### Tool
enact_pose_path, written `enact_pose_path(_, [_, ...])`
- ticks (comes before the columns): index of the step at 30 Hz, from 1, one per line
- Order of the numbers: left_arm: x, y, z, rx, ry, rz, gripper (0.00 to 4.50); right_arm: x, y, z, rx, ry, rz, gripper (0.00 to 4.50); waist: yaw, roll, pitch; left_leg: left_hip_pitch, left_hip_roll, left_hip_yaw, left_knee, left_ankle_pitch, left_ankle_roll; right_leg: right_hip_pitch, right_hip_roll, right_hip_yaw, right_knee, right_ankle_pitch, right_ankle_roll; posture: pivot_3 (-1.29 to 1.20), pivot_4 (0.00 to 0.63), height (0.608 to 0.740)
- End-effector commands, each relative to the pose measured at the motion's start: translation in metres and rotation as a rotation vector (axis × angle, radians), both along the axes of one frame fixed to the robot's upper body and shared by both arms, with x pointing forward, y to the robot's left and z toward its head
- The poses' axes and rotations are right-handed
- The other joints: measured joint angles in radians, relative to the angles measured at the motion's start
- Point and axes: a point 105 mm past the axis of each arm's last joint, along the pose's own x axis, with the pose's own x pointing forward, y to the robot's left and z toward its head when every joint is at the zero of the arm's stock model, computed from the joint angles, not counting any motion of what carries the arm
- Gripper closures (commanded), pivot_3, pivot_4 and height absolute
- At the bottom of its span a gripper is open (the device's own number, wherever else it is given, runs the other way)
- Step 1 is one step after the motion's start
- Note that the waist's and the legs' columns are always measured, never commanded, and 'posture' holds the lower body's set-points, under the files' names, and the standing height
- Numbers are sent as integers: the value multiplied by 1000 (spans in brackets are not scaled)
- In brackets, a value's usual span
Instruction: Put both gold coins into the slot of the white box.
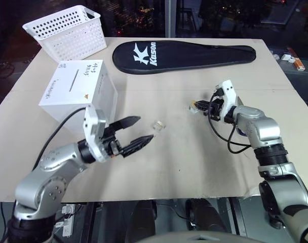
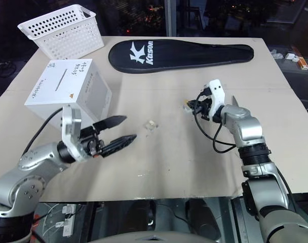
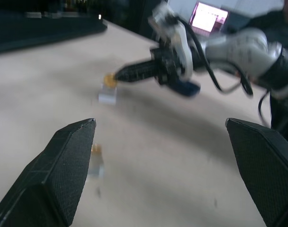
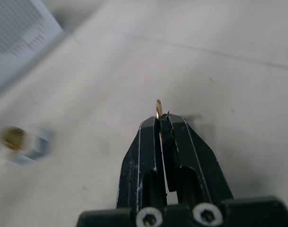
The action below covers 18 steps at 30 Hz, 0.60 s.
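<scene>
The white box stands at the table's left, the basket behind it, the racket cover to the right.

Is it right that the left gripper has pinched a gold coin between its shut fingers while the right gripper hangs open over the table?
No, the arms are swapped. The right gripper is shut on a gold coin, seen in the right wrist view; the left gripper hangs open over the table.
</scene>
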Motion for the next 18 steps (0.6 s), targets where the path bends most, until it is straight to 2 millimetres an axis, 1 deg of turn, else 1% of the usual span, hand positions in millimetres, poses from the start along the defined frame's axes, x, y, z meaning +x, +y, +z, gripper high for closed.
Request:
enact_pose_path(1, [6, -5, 21, -48, -15, -32, 0, -20, -2, 42, 105, -62, 65, 4414, -1, 0, 1, 0, 0, 0, 0, 0, 0, 0, 0, 0, 0, 0, 0, 0, 150, 727])
enact_pose_path(3, [12, -10, 28, -65, -9, -61, 0, -33, 1, 54, 132, -67, 109, 4414, 1, 1, 1, 0, 0, -1, 0, 0, 0, 0, 0, -1, 0, 0, 0, 0, 150, 727])
enact_pose_path(4, [14, -14, 32, -80, 1, -89, 411, -41, 3, 61, 140, -75, 136, 4500, 1, 1, 1, -1, 0, -1, 0, 0, 0, 0, 0, -1, 0, 0, 0, 0, 150, 727])
enact_pose_path(5, [15, -16, 35, -95, 13, -113, 538, -47, 5, 65, 148, -77, 158, 4500, 1, 1, 1, -1, 0, -2, 0, 0, 0, 0, 0, -1, 0, 0, 0, 0, 150, 727])
enact_pose_path(7, [17, -22, 41, -106, 19, -155, 1262, -61, 11, 76, 174, -81, 220, 4500, -4, 1, 1, -1, 0, -2, 0, 0, 0, 0, 0, -1, 0, 0, 0, 0, 150, 727])
enact_pose_path(10, [20, -34, 51, -118, 30, -224, 2563, -86, 22, 91, 205, -94, 335, 4500, -3, 1, 1, -1, 0, -3, 0, 0, 0, 0, 0, -1, 0, 0, 0, 0, 150, 727])
enact_pose_path(13, [21, -43, 59, -132, 43, -284, 2563, -103, 28, 104, 232, -105, 415, 4500, -2, 1, 1, -1, 0, -3, 0, 0, 0, 0, 0, -2, 0, 0, 0, 0, 150, 727])
enact_pose_path(18, [21, -54, 67, -146, 54, -361, 2563, -120, 36, 117, 240, -127, 498, 4500, -3, 1, 1, -1, -1, -3, 0, 0, 0, 0, 0, -2, 0, 0, 0, 0, 150, 727])
